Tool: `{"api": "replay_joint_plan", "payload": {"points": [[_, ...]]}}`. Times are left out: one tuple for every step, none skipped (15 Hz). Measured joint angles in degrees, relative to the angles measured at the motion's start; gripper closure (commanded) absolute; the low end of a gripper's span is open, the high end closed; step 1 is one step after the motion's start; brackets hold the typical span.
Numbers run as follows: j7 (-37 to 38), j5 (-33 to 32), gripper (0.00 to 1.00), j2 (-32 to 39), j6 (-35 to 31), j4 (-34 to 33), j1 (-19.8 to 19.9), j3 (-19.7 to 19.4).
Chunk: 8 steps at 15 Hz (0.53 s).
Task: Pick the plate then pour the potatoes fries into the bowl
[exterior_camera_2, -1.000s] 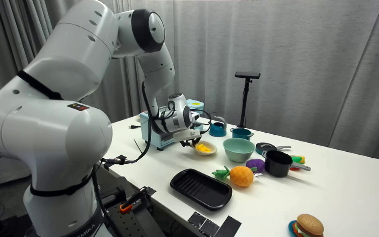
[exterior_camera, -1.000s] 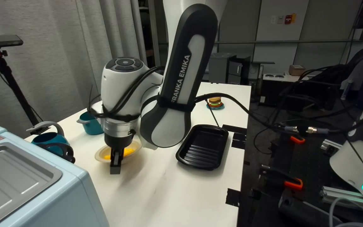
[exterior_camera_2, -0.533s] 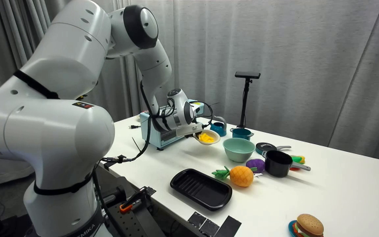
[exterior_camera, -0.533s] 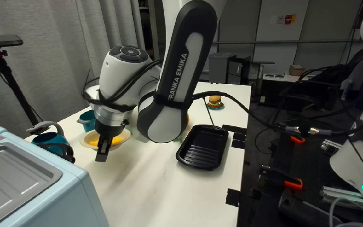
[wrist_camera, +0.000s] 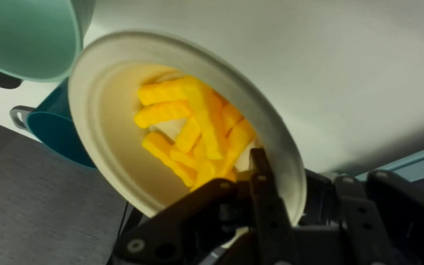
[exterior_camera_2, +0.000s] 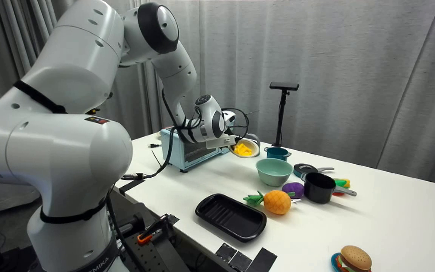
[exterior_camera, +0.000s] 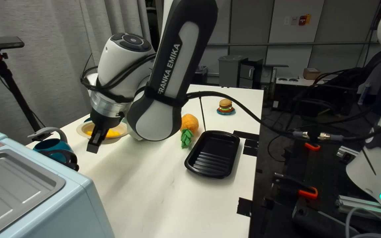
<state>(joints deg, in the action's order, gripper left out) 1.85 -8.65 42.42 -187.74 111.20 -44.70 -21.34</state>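
Observation:
The cream plate point(wrist_camera: 112, 147) is held up off the table and tilted, with the yellow potatoes fries point(wrist_camera: 197, 121) heaped inside it. My gripper point(wrist_camera: 289, 173) is shut on the plate's rim, one finger inside and one outside. The plate also shows in both exterior views point(exterior_camera: 120, 137) point(exterior_camera_2: 255, 147), as do the fries point(exterior_camera: 111, 133) point(exterior_camera_2: 243, 149). The mint-green bowl point(exterior_camera_2: 274, 174) stands on the table, in front of and to the right of the plate in that exterior view. In the wrist view the bowl point(wrist_camera: 24, 40) is at the upper left, partly cut off.
A light-blue toaster oven point(exterior_camera: 78, 191) and a teal kettle point(exterior_camera: 52, 145) stand near the gripper. A teal pot point(exterior_camera_2: 278, 152) is behind the bowl. A black tray point(exterior_camera_2: 230, 217), pineapple toy point(exterior_camera_2: 277, 202), purple toy point(exterior_camera_2: 293, 189) and black pot point(exterior_camera_2: 318, 187) lie in front and beside.
My gripper has lifted the plate with the fries off the table. In the exterior views it has moved up and tilted more, with the fries still in it.

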Motion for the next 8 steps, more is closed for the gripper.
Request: {"api": "replay_joint_plan", "payload": {"points": [[0.0, 0.7, 0.99, 0.0, 0.0, -0.5, 0.1, -0.4], [0.0, 1.3, 0.99, -0.1, 0.0, -1.0, 0.2, -0.9], [0.0, 1.8, 0.99, -0.1, 0.0, -1.6, 0.2, -1.4], [0.0, 2.4, 0.99, -0.1, 0.0, -2.1, 0.2, -1.9], [0.0, 3.0, 0.99, -0.1, 0.1, -2.5, 0.2, -2.4], [0.1, 3.7, 0.99, 0.0, 0.1, -2.8, 0.2, -2.7], [0.2, 4.5, 0.99, 0.1, 0.2, -3.1, 0.2, -2.8], [0.5, 5.3, 0.99, 0.4, 0.2, -3.2, 0.2, -2.9]]}}
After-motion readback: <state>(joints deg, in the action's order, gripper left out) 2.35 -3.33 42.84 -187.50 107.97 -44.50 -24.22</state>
